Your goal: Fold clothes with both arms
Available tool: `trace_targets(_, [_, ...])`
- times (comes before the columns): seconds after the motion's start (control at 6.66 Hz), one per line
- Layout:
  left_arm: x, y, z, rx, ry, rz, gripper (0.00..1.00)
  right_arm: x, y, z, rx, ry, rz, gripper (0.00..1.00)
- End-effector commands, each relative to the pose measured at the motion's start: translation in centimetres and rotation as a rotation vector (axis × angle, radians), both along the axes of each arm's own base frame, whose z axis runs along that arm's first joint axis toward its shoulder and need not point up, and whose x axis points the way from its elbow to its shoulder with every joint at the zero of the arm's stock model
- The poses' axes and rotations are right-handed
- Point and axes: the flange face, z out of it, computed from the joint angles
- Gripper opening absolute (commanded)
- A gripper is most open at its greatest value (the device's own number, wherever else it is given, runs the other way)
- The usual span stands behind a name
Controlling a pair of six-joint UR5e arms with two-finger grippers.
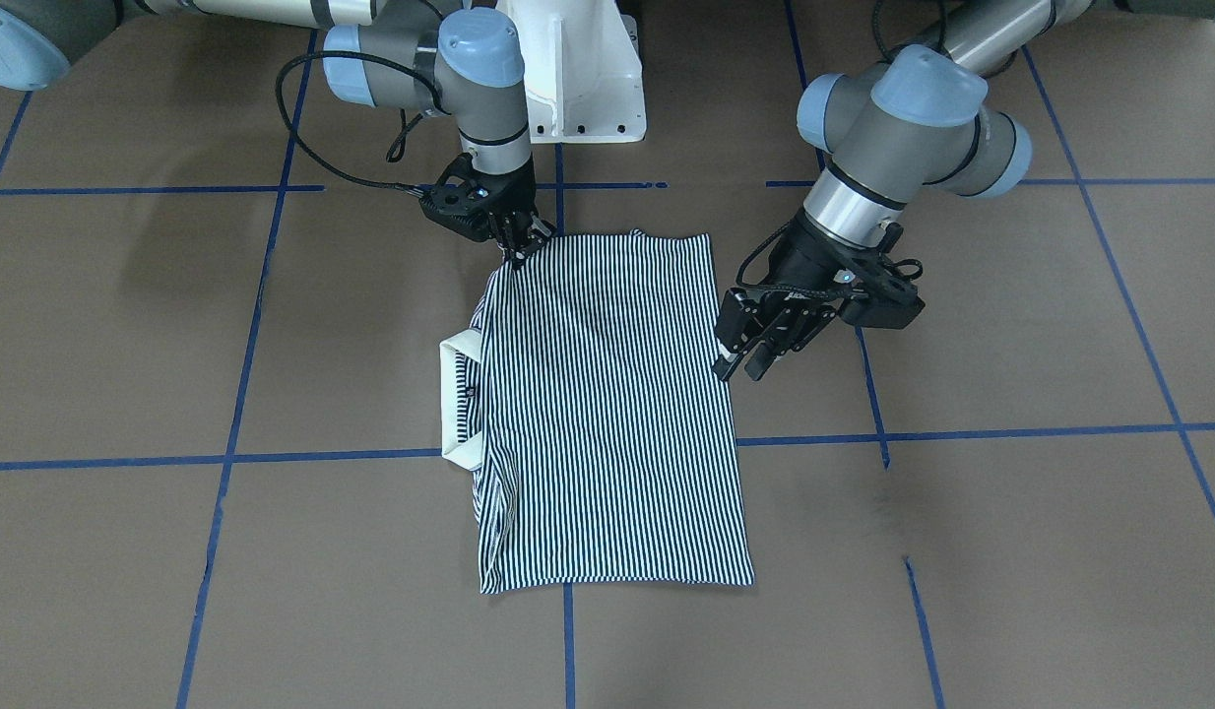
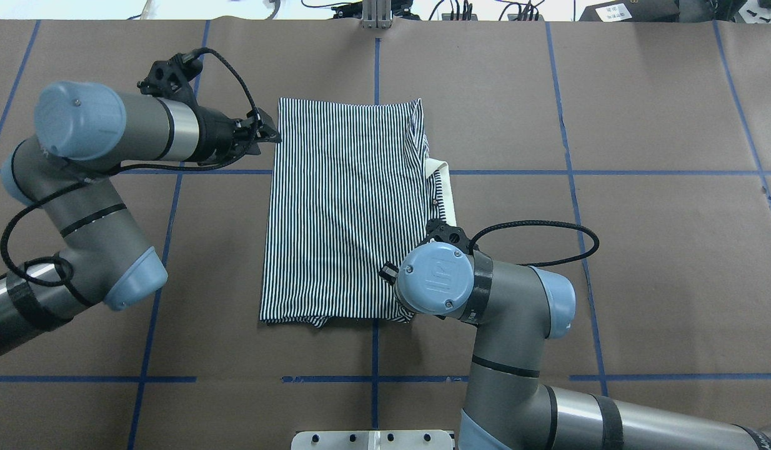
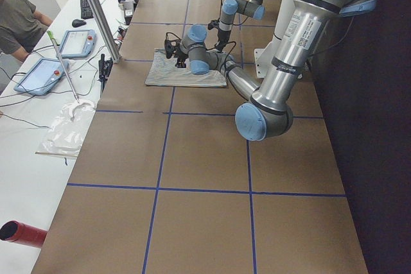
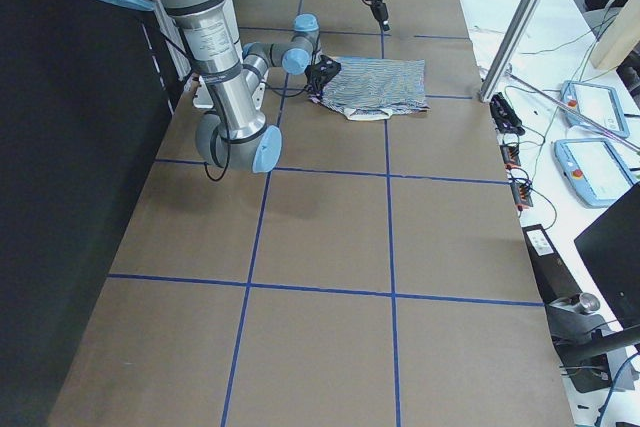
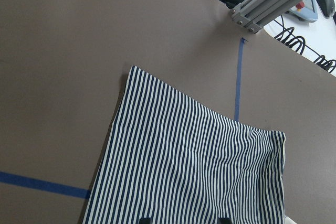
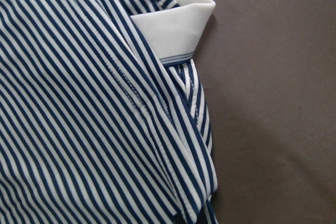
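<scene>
The brown-papered table (image 2: 641, 250), marked off in squares by blue tape lines (image 2: 610, 173), carries everything here. The left arm (image 2: 98, 187) bends in from the table's left end and the right arm (image 2: 504, 312) rises from the near edge beside the white pedestal base (image 1: 578, 79). The striped polo shirt (image 2: 342, 212) lies folded into a flat rectangle at the middle of the table, over the centre tape line, with its straight folded side toward the left end and its neck toward the right end. The left gripper (image 1: 737, 372) hangs just beside that left side of the shirt, above the paper, with its fingers spread apart and nothing between them. The right gripper (image 1: 517, 256) points down at the shirt's near right corner, its fingers pressed together on the fabric, which rises slightly to meet them. The cream collar (image 6: 178, 30) sticks out past the striped cloth toward the right end, and a small dark button (image 2: 435, 202) sits just inside it
</scene>
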Motion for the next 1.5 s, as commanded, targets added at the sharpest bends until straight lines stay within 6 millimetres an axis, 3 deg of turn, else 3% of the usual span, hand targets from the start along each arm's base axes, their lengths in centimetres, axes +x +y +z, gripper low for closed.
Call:
trace_targets(0.0, [3.2, 8.8, 1.0, -0.113, -0.020, -0.002, 0.55, 0.6, 0.4, 0.2, 0.000, 0.001, -0.003, 0.00])
trace_targets(0.15, [6.5, 13.2, 0.9, -0.152, -0.073, 0.022, 0.61, 0.5, 0.5, 0.1, 0.001, -0.001, -0.004, 0.00])
trace_targets(0.3, [9.1, 16.4, 2.3, -0.206, -0.122, 0.032, 0.62, 0.5, 0.5, 0.0, 0.001, -0.002, -0.004, 0.00])
trace_targets(0.45, [10.1, 18.3, 4.5, -0.214, -0.164, 0.038, 0.62, 0.5, 0.5, -0.1, 0.002, -0.005, -0.004, 0.00])
trace_targets(1.05, [10.8, 20.0, 6.0, -0.239, -0.236, 0.065, 0.61, 0.4, 0.5, -0.1, 0.005, -0.006, -0.006, 0.00])
trace_targets(1.35, [11.1, 20.3, 5.9, -0.261, -0.224, 0.061, 0.39, 0.5, 0.5, -0.1, 0.005, -0.006, -0.006, 0.00])
